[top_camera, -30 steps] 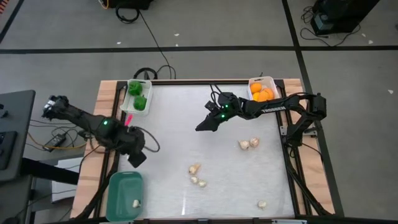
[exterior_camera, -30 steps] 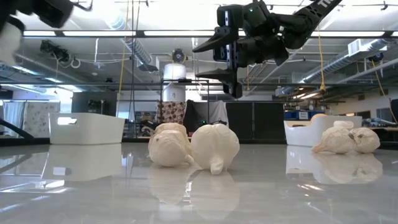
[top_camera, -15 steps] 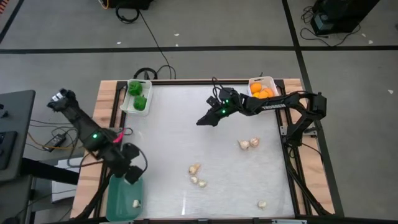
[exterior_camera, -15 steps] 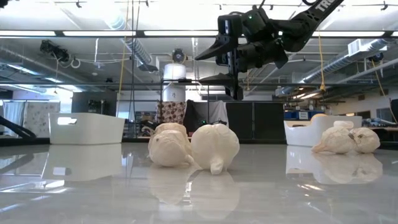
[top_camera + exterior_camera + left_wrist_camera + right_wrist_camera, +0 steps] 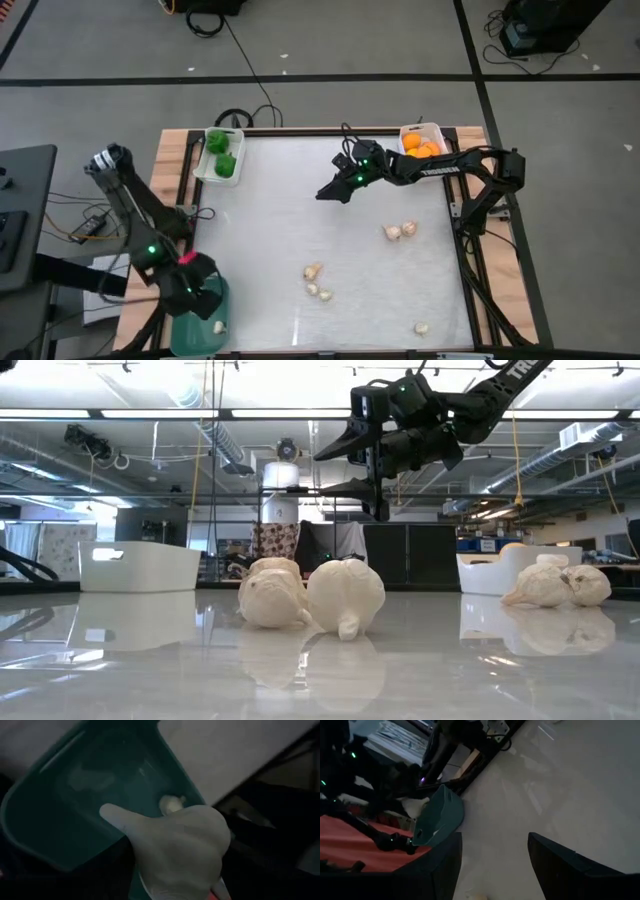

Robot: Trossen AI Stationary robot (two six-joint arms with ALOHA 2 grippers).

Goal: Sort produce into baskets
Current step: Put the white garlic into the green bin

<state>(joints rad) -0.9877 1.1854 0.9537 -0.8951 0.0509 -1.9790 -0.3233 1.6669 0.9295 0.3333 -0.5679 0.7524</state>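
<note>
My left gripper hangs over the far end of the teal bin at the table's near left corner, shut on a whitish garlic-like piece. A second such piece lies on the bin's floor. My right gripper is open and empty, high above the far middle of the table; it also shows in the low view. More garlic-like pieces lie on the table: two at the right, three in the near middle, one near the front edge. My left gripper holds the garlic-like piece, whose pale bulb fills the front of the left wrist view. The fingers are lost in the dark around it, so the kind of hold cannot be told. The piece is lifted clear, above the teal bin's inside.
A white bin with green peppers stands at the far left corner. A white bin with orange fruits stands at the far right corner. Wooden rails frame the white tabletop. The middle of the table lies bare between the garlic groups.
My left gripper has swung from the table's left edge toward the near edge, and now hangs over the teal bin with the garlic-like piece. My right gripper has drifted slightly toward the far edge and stays open.
</note>
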